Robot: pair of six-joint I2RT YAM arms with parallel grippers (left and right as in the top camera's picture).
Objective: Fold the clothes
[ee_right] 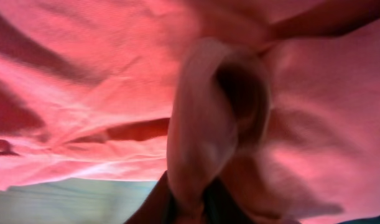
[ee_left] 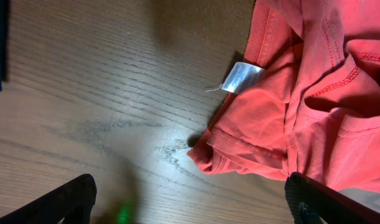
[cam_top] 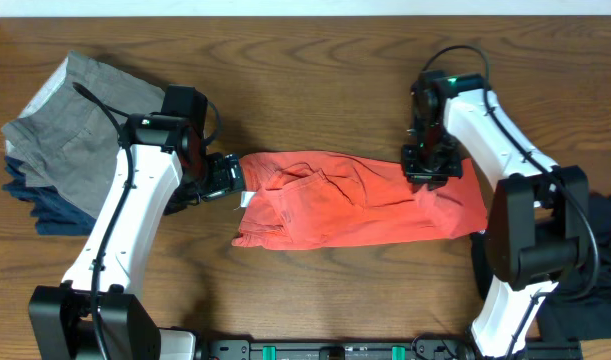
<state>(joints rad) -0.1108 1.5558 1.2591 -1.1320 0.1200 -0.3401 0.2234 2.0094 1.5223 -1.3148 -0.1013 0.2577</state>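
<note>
The coral-red T-shirt [cam_top: 355, 202] lies crumpled in a long band across the middle of the table, its lettering hidden. My left gripper [cam_top: 228, 176] is open at the shirt's left end, just off the fabric; the left wrist view shows the collar with a white label [ee_left: 242, 77] and the shirt's edge [ee_left: 314, 106] above bare wood between the spread fingers [ee_left: 190, 202]. My right gripper [cam_top: 426, 168] is shut on a fold of the red shirt [ee_right: 208, 143] near its upper right edge. A black garment [cam_top: 600, 255] lies at the far right.
A pile of grey and navy clothes [cam_top: 70, 140] sits at the back left of the wooden table [cam_top: 305, 80]. The table's front edge runs along the bottom by the arm bases.
</note>
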